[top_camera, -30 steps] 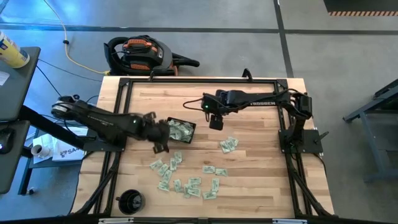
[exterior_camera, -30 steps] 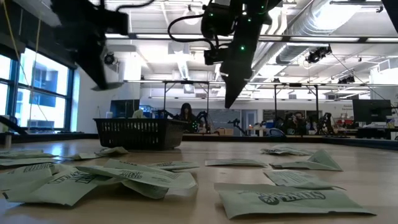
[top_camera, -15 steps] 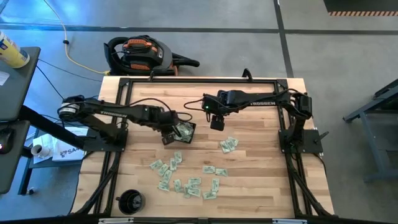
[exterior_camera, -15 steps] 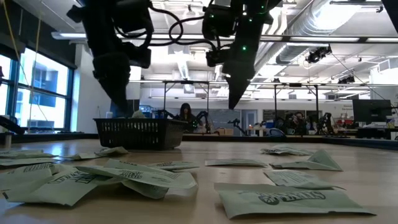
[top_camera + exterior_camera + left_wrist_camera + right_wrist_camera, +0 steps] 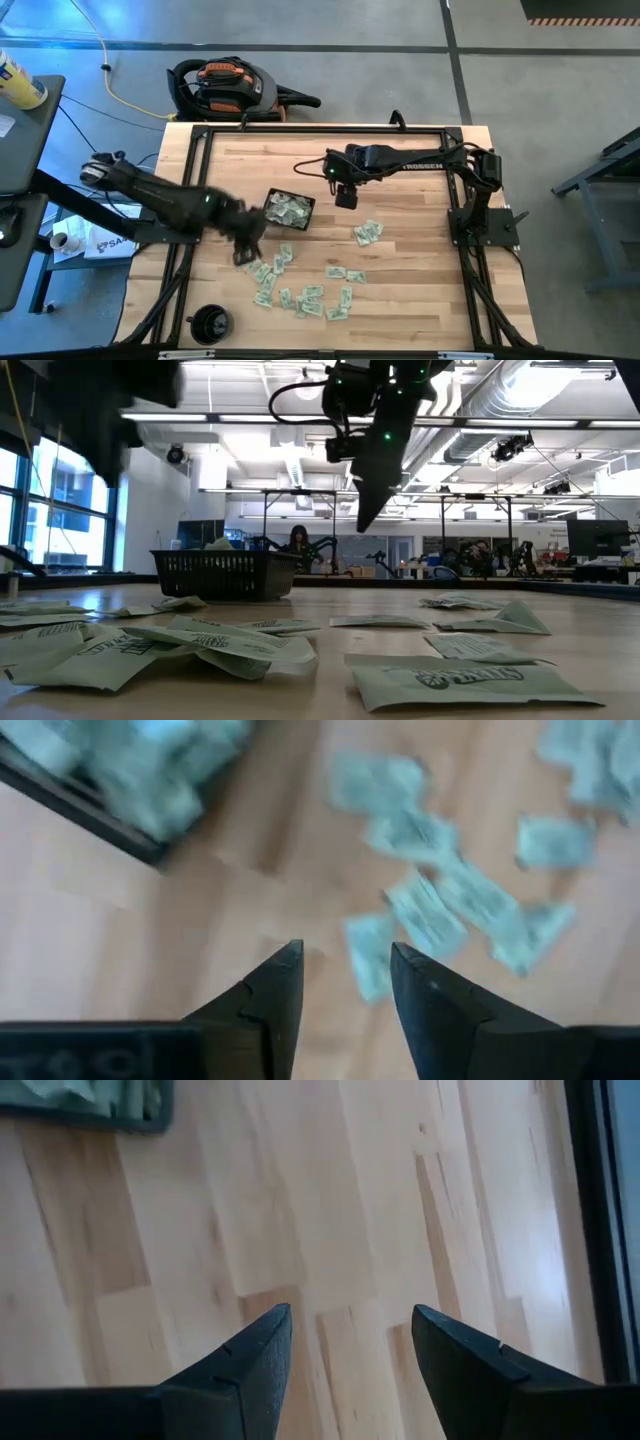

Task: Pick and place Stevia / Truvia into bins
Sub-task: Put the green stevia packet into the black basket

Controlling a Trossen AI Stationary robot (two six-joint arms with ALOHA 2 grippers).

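Note:
The bin, a black mesh tray (image 5: 271, 196), stands mid-table with pale green Stevia sachets (image 5: 290, 209) piled in it. More sachets (image 5: 300, 290) lie flat and scattered on the wood toward the near edge, and a small heap (image 5: 367, 233) lies to the right. My left gripper (image 5: 245, 250) hovers open and blurred above the bare wood just near-left of the bin, with nothing between its fingers (image 5: 345, 955). My right gripper (image 5: 346, 197) hangs open above the bare table right of the bin (image 5: 350, 1320).
A round black cup-like object (image 5: 210, 322) sits at the near left corner. Black frame rails (image 5: 465, 200) run along the table's sides. A vacuum cleaner (image 5: 235, 88) lies on the floor beyond the far edge. In the low view, loose sachets (image 5: 440, 680) lie close in front.
My left gripper first went toward the far edge, up to the bin's near-left side. It has since swung back toward the near-left, to the wood beside the scattered sachets. The bin and the sachets on the table lie as before.

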